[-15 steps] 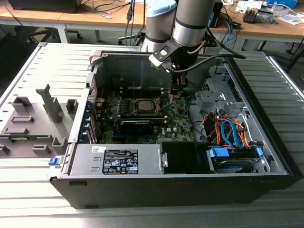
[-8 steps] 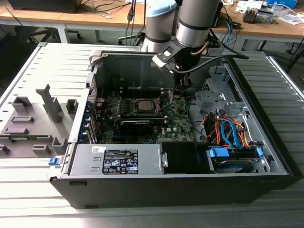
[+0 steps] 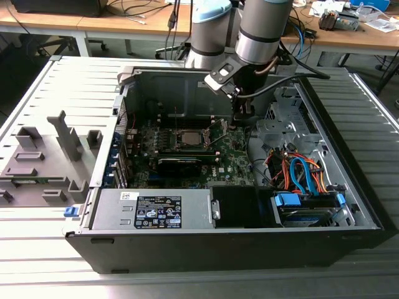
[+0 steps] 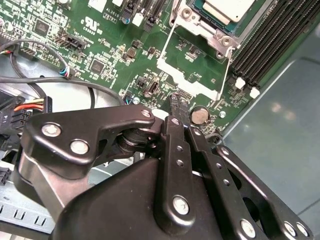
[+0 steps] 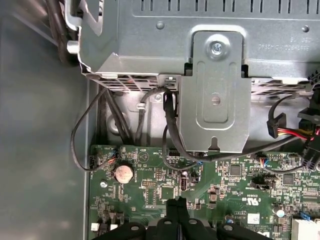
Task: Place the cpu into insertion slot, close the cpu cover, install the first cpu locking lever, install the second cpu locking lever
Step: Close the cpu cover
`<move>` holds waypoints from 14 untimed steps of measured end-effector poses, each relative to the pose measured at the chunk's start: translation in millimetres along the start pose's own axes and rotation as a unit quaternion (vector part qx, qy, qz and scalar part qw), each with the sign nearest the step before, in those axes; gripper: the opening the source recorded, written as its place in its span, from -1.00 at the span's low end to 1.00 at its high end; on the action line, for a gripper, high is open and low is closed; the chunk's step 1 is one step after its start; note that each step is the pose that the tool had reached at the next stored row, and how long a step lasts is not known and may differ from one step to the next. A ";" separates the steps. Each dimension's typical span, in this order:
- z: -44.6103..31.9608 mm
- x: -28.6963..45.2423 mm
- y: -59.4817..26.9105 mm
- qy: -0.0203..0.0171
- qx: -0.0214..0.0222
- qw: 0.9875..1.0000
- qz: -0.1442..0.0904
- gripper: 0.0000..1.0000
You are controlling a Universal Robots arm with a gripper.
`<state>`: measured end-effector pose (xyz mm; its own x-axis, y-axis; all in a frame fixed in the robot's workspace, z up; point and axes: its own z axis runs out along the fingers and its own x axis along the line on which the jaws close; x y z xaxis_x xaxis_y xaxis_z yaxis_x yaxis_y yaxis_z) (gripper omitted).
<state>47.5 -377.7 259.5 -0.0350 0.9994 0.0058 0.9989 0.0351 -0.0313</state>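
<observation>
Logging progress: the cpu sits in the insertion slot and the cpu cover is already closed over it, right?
Not quite. The cpu sits in the insertion slot, but the cpu cover is swung open beside it, not closed, as the second wrist view shows.

claw [image 5: 176, 214] tips pressed together over green board [image 5: 235, 192], near coin battery [image 5: 123, 173]; grey bracket [image 5: 215, 115] beyond, black cables [image 5: 168, 125] hanging.

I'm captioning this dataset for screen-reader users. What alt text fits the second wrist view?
The shut gripper points its tip at the edge of the open cpu cover, a silvery frame flipped over the green motherboard. Beyond it the cpu sits in the insertion slot.
</observation>
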 end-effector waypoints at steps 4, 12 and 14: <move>5.1 0.0 0.4 0.000 0.000 1.000 0.000 -0.79; 7.9 0.4 -10.8 0.000 -0.001 1.000 0.000 -0.79; 8.1 0.5 -17.1 0.000 -0.002 1.000 0.000 -0.79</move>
<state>30.2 -377.7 252.0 -0.0350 0.9994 0.0057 0.9990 0.0352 -0.0273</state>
